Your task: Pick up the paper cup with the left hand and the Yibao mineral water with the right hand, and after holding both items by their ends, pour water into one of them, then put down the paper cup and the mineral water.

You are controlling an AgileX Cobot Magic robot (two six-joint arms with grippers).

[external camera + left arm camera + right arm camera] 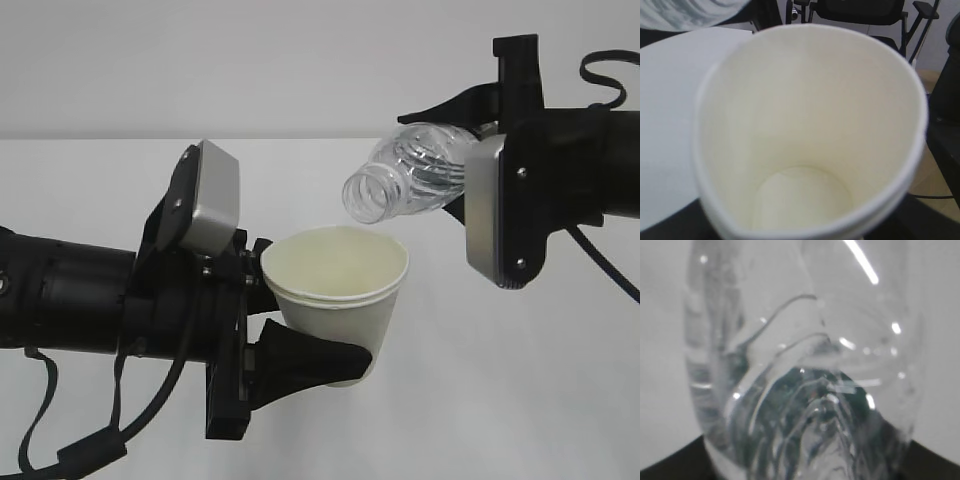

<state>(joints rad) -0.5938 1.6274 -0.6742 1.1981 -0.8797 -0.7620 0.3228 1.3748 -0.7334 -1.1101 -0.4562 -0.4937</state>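
The cream-white paper cup (pixel 340 290) is held upright above the table, with my left gripper (pixel 330 320) shut on its lower body; one black finger (pixel 320 360) wraps its front. The clear Yibao mineral water (pixel 410 170) lies tilted, its open mouth pointing down-left just above the cup's far rim. My right gripper (pixel 455 160) is shut on the bottle's rear part. No stream shows between them. The cup (pixel 810 125) fills the left wrist view, its inside pale. In the right wrist view the ribbed bottle (pixel 805 390) fills the frame.
A white table (pixel 520 380) lies under both arms. Black cables (pixel 60 440) hang below the left arm. Office chairs (pixel 860 15) stand beyond the table's edge in the left wrist view.
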